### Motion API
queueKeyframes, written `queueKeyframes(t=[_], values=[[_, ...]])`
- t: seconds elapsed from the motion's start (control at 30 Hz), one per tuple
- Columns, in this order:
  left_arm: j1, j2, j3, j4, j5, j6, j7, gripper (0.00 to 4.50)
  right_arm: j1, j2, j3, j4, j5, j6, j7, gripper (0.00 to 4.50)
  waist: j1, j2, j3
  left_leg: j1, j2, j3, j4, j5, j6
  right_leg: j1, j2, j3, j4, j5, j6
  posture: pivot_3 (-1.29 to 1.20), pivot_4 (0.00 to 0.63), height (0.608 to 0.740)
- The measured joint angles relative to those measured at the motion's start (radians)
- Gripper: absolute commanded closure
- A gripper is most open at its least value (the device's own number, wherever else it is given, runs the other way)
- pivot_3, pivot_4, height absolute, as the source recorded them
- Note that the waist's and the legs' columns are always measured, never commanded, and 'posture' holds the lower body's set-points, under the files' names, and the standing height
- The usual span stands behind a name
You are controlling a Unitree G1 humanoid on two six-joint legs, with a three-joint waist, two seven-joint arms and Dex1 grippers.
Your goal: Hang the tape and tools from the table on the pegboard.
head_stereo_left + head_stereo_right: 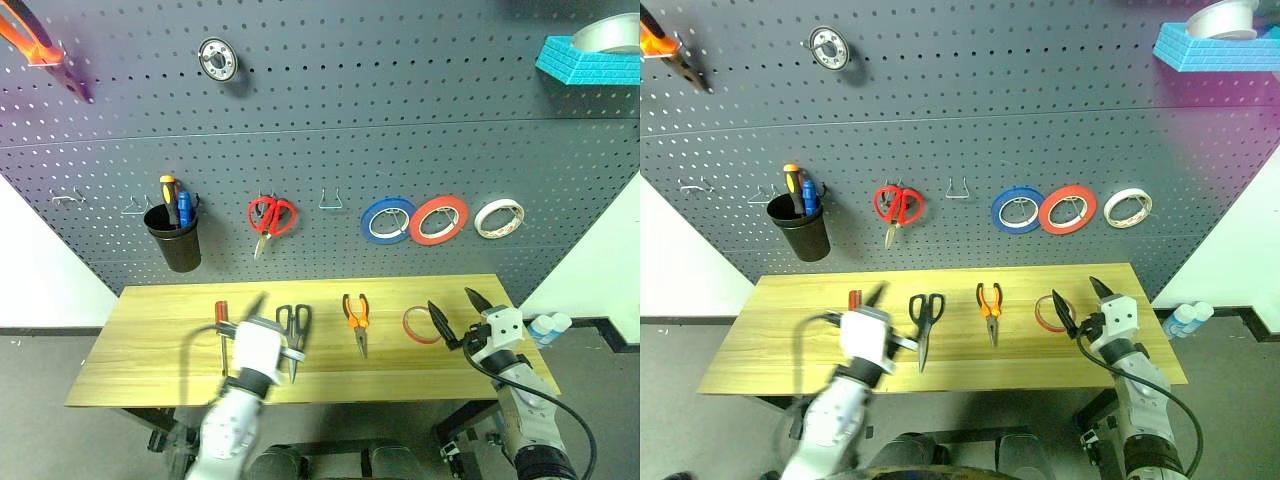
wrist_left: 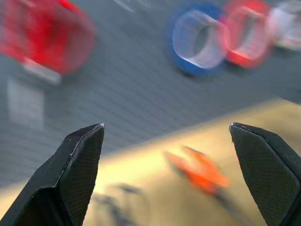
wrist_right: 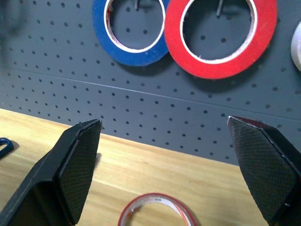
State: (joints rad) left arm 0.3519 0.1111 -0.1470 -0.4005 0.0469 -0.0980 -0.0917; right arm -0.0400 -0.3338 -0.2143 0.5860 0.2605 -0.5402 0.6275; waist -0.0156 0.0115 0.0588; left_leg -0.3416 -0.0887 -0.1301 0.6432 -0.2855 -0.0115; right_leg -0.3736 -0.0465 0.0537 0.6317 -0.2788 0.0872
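The pegboard (image 1: 330,130) fills the wall behind, dotted w/ holes, hooks across its middle row. Under it the worktop (image 1: 150,370) runs long side to side, its far edge right against the pegboard's foot; bare wood at both ends and along the near edge, so room to move there.

On the worktop, all in one row about mid-depth: pliers (image 1: 356,318) lie w/ orange handles toward the pegboard, dark jaws toward the near edge, long axis front-to-back. Dark-handled scissors (image 1: 294,330) just left of the pliers, loops toward the pegboard, blades toward the near edge. Red-handled screwdriver (image 1: 222,318) left of the scissors, handle toward the pegboard, shaft partly behind the left arm. Thin red tape ring (image 1: 418,325) lies flat, right of the pliers.

On the pegboard above the pliers: an empty hook (image 1: 333,200); red scissors (image 1: 271,218) left of it; blue roll (image 1: 387,220), wider red roll (image 1: 438,220), white roll (image 1: 499,218) to the right. Black cup (image 1: 173,238) w/ drivers farther left.

Left tool (image 2: 164,136): fingers spread wide, nothing between, above the worktop near the screwdriver. Right tool (image 1: 455,312): spread wide, empty, just right of the tape ring, not touching.
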Motion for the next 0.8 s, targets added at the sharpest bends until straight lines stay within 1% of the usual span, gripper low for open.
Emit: queueKeyframes(t=[0.07, 0.1, 0.17, 0.27, 0.4, 0.5, 0.57, 0.6, 0.63, 0.67, 0.7, 0.73, 0.8], values=[[-0.003, 0.046, 0.091, -0.048, -0.074, 0.033, -0.029, 0.06, 0.000, -0.004, -0.009, 0.001, 0.003, 0.000, 0.008, 0.00, 0.001, 0.001, -0.001, 0.000, 0.000, 0.000, 0.000, 0.000, 0.000, 0.000, 0.000, 0.000, -0.001, 0.000, 0.000, -0.07, 0.000, 0.740], [-0.003, 0.055, 0.111, -0.057, -0.101, 0.049, -0.043, 0.06, 0.000, -0.006, -0.011, 0.003, 0.006, 0.000, 0.010, 0.00, 0.003, 0.002, -0.001, 0.000, -0.001, 0.000, 0.000, 0.000, 0.000, 0.001, -0.001, 0.000, -0.001, 0.000, 0.000, -0.07, 0.000, 0.740], [-0.002, 0.050, 0.112, -0.053, -0.135, 0.075, -0.066, 0.06, -0.003, -0.007, -0.011, 0.006, 0.009, 0.000, 0.017, 0.00, 0.005, 0.003, -0.001, 0.000, -0.003, 0.001, 0.002, 0.000, 0.001, 0.001, -0.002, 0.000, -0.001, 0.000, 0.001, -0.06, 0.000, 0.740], [-0.002, 0.032, 0.092, -0.048, -0.156, 0.086, -0.083, 0.06, -0.005, -0.007, -0.011, 0.008, 0.010, 0.000, 0.020, 0.00, 0.004, -0.002, 0.001, 0.000, -0.002, 0.001, 0.002, 0.000, 0.001, 0.001, -0.002, 0.000, -0.001, 0.000, 0.001, -0.06, 0.000, 0.740], [0.007, 0.037, 0.105, -0.056, -0.166, 0.086, -0.085, 0.06, -0.006, -0.004, -0.010, 0.010, 0.008, 0.000, 0.018, 0.00, 0.001, -0.002, 0.001, 0.000, -0.001, 0.001, 0.001, 0.000, 0.001, 0.000, -0.001, 0.000, -0.001, 0.000, 0.001, -0.06, 0.004, 0.740], [0.039, 0.045, 0.107, -0.105, -0.165, 0.090, -0.088, 0.06, -0.002, 0.001, -0.007, -0.005, 0.007, 0.009, 0.006, 0.00, 0.002, -0.001, 0.004, 0.000, -0.001, 0.000, 0.000, -0.001, 0.001, 0.001, -0.001, 0.000, -0.001, 0.000, 0.001, -0.06, 0.035, 0.740], [0.051, 0.050, 0.107, -0.125, -0.176, 0.083, -0.100, 0.06, 0.009, 0.001, -0.005, -0.027, 0.007, 0.016, 0.003, 0.00, 0.003, -0.005, 0.011, 0.000, -0.001, 0.001, 0.001, -0.001, -0.001, 0.001, -0.001, 0.001, -0.001, 0.000, 0.001, -0.05, 0.065, 0.740], [-0.018, 0.110, 0.145, -0.027, -0.235, 0.051, -0.172, 0.06, 0.020, 0.002, -0.005, -0.043, 0.007, 0.025, 0.000, 0.00, 0.012, -0.005, 0.015, 0.000, 0.000, 0.000, 0.001, -0.002, -0.001, 0.002, -0.002, -0.001, 0.000, -0.001, 0.000, -0.05, 0.085, 0.740], [-0.098, 0.177, 0.216, 0.116, -0.291, 0.031, -0.236, 0.06, 0.024, 0.002, 0.002, -0.058, 0.007, 0.036, -0.001, 0.00, 0.013, -0.002, 0.021, 0.002, 0.002, 0.000, 0.001, -0.002, -0.002, 0.000, -0.001, -0.004, 0.001, -0.001, 0.000, -0.05, 0.094, 0.740], [-0.161, 0.242, 0.316, 0.269, -0.346, 0.015, -0.295, 0.06, 0.032, 0.001, 0.007, -0.084, 0.007, 0.045, -0.002, 0.00, 0.005, 0.000, 0.030, 0.002, 0.004, -0.001, 0.001, -0.003, -0.003, 0.000, 0.000, -0.005, 0.002, -0.001, -0.001, -0.05, 0.100, 0.740], [-0.177, 0.274, 0.389, 0.351, -0.379, -0.003, -0.325, 0.06, 0.046, 0.000, 0.005, -0.100, 0.008, 0.053, -0.004, 0.00, 0.000, 0.003, 0.035, 0.001, 0.005, -0.001, 0.000, -0.003, -0.003, -0.001, 0.000, -0.006, 0.002, -0.001, -0.001, -0.05, 0.111, 0.740], [-0.180, 0.288, 0.436, 0.407, -0.406, -0.032, -0.360, 0.06, 0.078, -0.007, -0.004, -0.110, 0.009, 0.060, -0.006, 0.00, -0.003, 0.001, 0.043, 0.000, 0.005, 0.000, 0.000, -0.003, -0.003, -0.001, 0.000, -0.005, 0.002, -0.001, -0.001, -0.05, 0.123, 0.740], [-0.180, 0.274, 0.457, 0.479, -0.434, -0.084, -0.421, 0.06, 0.110, -0.012, -0.014, -0.115, 0.010, 0.086, -0.014, 0.00, -0.004, 0.002, 0.059, -0.002, 0.003, 0.002, 0.000, -0.002, -0.002, -0.003, -0.002, -0.004, 0.000, -0.001, -0.002, -0.05, 0.131, 0.740]])
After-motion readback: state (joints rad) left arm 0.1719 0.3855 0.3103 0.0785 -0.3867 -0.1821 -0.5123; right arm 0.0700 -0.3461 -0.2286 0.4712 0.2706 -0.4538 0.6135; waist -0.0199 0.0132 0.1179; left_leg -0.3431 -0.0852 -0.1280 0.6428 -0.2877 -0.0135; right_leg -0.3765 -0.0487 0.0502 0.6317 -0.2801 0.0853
